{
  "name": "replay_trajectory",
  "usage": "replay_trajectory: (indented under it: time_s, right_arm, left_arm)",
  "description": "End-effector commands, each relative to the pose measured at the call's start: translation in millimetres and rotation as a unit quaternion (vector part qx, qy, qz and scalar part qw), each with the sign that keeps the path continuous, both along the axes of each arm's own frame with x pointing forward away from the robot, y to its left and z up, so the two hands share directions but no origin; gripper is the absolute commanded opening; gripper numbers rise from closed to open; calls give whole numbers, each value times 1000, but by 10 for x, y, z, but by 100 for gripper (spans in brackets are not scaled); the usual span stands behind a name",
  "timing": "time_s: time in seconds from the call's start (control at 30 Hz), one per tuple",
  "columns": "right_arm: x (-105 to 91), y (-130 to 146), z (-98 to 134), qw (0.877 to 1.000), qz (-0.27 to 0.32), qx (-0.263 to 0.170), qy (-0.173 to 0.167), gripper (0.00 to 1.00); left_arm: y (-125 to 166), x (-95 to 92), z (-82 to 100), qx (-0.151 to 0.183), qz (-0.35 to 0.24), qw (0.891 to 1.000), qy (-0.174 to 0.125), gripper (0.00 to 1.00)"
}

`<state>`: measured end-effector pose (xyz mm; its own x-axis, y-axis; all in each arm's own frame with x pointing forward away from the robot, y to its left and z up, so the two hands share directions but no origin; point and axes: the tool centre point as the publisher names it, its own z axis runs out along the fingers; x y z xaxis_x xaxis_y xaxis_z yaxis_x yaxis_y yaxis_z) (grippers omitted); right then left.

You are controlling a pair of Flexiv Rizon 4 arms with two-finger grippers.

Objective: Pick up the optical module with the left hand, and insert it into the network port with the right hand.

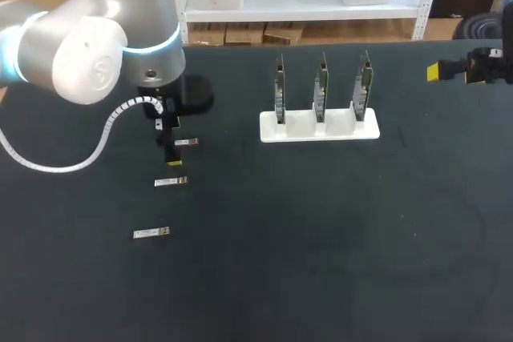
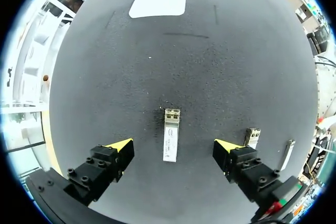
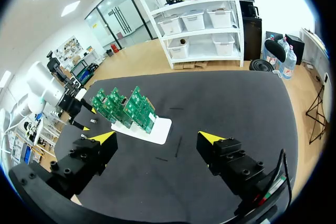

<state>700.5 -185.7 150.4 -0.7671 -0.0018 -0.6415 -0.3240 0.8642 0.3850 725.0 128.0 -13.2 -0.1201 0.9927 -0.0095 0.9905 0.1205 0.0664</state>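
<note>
3 optical modules [image 1: 186, 142] [image 1: 171, 182] [image 1: 151, 233], 3 green circuit boards [image 1: 279, 92] [image 1: 321, 92] [image 1: 363, 90], 1 white holder [image 1: 271, 130].

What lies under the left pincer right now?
An optical module lies flat on the table, untouched, between the open fingers of the left pincer. Its underside is hidden.

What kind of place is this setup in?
Probably a robotics lab bench for network hardware: a white rack holding three green circuit boards, three optical modules laid on the dark table.
</note>
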Motion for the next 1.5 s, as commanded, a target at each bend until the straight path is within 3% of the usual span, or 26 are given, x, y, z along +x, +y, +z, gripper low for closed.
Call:
replay_trajectory:
  time_s: [0.03,1.0,1.03,1.1,1.13,1.2,1.33,1.4,1.5]
  right_arm:
    - [-9,9,4,1000,-2,-2,0,100]
    - [-9,9,4,1000,-2,-2,0,100]
    - [-9,9,4,1000,-2,-2,0,100]
    - [-9,9,4,1000,-2,-2,0,100]
    - [-9,9,4,1000,-2,-2,0,100]
    - [-9,9,4,1000,-2,-2,0,100]
    - [-9,9,4,1000,-2,-2,0,100]
    - [-9,9,4,1000,-2,-2,0,100]
    - [-9,9,4,1000,-2,-2,0,100]
  left_arm:
    - [6,28,-12,-1,0,1000,2,100]
    - [13,14,-80,5,-1,1000,9,100]
    - [13,15,-80,4,-1,1000,9,96]
    - [11,17,-80,3,-3,1000,8,49]
    - [10,20,-82,3,-2,1000,8,45]
    - [9,24,-86,2,-2,1000,8,29]
    - [11,26,-90,4,0,1000,7,14]
    - [13,26,-90,4,1,1000,6,0]
    - [15,28,-91,2,2,1000,5,0]
